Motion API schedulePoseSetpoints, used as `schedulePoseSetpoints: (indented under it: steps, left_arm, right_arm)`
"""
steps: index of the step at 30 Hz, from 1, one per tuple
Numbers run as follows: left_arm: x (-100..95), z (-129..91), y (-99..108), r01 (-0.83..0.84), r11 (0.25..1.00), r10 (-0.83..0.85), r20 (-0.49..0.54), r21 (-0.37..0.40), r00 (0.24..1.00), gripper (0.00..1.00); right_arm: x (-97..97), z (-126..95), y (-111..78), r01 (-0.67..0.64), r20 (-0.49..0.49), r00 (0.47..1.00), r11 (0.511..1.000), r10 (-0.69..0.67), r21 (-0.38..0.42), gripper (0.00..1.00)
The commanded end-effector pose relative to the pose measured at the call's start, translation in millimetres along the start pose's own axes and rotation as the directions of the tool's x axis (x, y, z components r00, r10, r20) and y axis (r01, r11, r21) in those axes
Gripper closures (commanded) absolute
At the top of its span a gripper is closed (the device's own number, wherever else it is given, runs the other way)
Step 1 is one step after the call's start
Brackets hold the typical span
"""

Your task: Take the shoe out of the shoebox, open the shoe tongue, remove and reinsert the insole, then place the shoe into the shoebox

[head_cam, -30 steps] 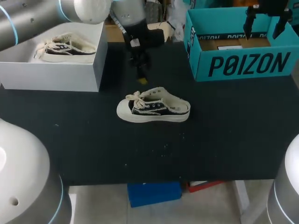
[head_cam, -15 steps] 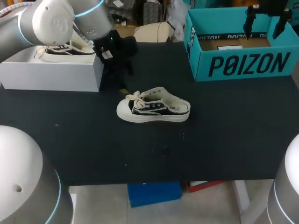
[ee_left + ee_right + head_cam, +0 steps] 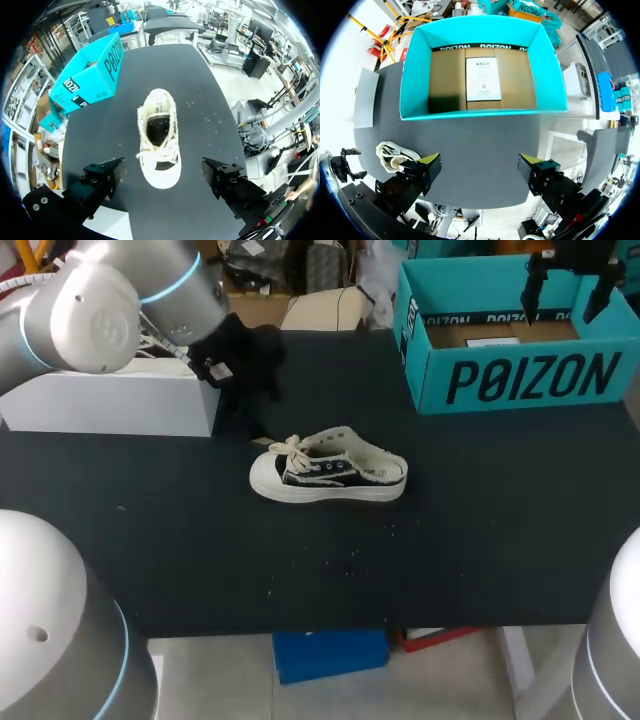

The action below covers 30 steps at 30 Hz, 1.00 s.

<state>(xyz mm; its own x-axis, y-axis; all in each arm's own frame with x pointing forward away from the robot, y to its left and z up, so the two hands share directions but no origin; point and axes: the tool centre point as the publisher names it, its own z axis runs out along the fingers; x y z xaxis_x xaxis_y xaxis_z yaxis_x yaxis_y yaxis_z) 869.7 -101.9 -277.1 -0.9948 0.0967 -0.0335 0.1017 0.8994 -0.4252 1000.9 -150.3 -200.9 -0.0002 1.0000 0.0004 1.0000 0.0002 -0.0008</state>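
A cream and black low-top shoe (image 3: 328,478) lies on its sole in the middle of the black table, toe to the left, laces loose. My left gripper (image 3: 250,412) hangs just behind and left of its toe, beside the white shoebox (image 3: 110,408). In the left wrist view the shoe (image 3: 157,132) lies toe-first ahead of the open left gripper (image 3: 162,176), untouched. My right gripper (image 3: 565,285) hovers open over the teal shoebox (image 3: 520,380). The right wrist view looks down past the right gripper (image 3: 480,164) into the teal shoebox (image 3: 415,65), whose cardboard floor holds a paper sheet (image 3: 482,77).
My left arm covers most of the white shoebox's inside. The teal shoebox (image 3: 92,70) stands at the far right of the table. In the right wrist view the shoe (image 3: 390,152) shows beside one finger. Bare black tabletop surrounds the shoe.
My left arm has swung left, carrying its gripper from behind the shoe to beside the white shoebox's corner. The shoe and my right arm have not moved.
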Motion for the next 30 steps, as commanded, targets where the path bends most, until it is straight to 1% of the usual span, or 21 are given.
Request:
schedulePoseSetpoints:
  steps: [1,7,8,9,10,11,12,13,14,28,29,30]
  left_arm:
    - [2.2,0.9,1.1,0.000,1.000,0.000,0.011,0.002,1.000,0.00]
    - [2.2,0.9,1.1,0.000,1.000,0.000,0.011,0.002,1.000,0.00]
    - [2.2,0.9,1.1,0.000,1.000,0.000,0.011,0.002,1.000,0.00]
    - [2.2,0.9,1.1,0.000,1.000,0.000,0.011,0.002,1.000,0.00]
    - [2.2,0.9,1.1,0.000,1.000,0.000,0.011,0.002,1.000,0.00]
    - [2.2,0.9,1.1,0.000,1.000,0.000,0.011,0.002,1.000,0.00]
    - [2.2,0.9,1.1,0.000,1.000,0.000,0.011,0.002,1.000,0.00]
    - [2.2,0.9,1.1,0.000,1.000,0.000,0.011,0.002,1.000,0.00]
    - [2.2,0.9,1.1,0.000,1.000,0.000,0.011,0.002,1.000,0.00]
    - [2.2,0.9,1.1,0.000,1.000,0.000,0.011,0.002,1.000,0.00]
    - [2.2,0.9,1.1,0.000,1.000,0.000,0.011,0.002,1.000,0.00]
    - [2.2,0.9,1.1,0.000,1.000,0.000,0.011,0.002,1.000,0.00]
  right_arm:
    - [0.1,-0.5,0.0,0.000,0.000,1.000,1.000,0.000,0.000,0.00]
    - [0.1,-0.5,0.0,0.000,0.000,1.000,1.000,0.000,0.000,0.00]
    - [8.1,-4.5,-10.4,0.134,0.054,0.990,0.989,-0.131,-0.060,0.00]
    - [20.5,-7.4,-25.0,0.270,0.099,0.960,0.960,-0.262,-0.079,0.00]
    - [35.6,-10.9,-41.4,0.396,0.067,0.918,0.912,-0.391,-0.105,0.00]
    - [49.7,-14.6,-58.2,0.496,0.021,0.866,0.855,-0.499,-0.154,0.00]
    - [62.6,-17.0,-77.0,0.619,0.037,0.779,0.759,-0.626,-0.203,0.00]
    - [75.1,-16.5,-99.3,0.734,0.120,0.672,0.636,-0.731,-0.240,0.00]
    - [88.6,-14.3,-119.7,0.798,0.179,0.588,0.529,-0.789,-0.290,0.00]
    - [88.6,-14.3,-119.7,0.798,0.179,0.588,0.529,-0.789,-0.290,0.00]
    - [108.4,-13.7,-122.8,0.859,0.148,0.488,0.443,-0.860,-0.256,0.00]
    - [129.5,-11.9,-127.6,0.917,0.114,0.365,0.336,-0.924,-0.215,0.00]
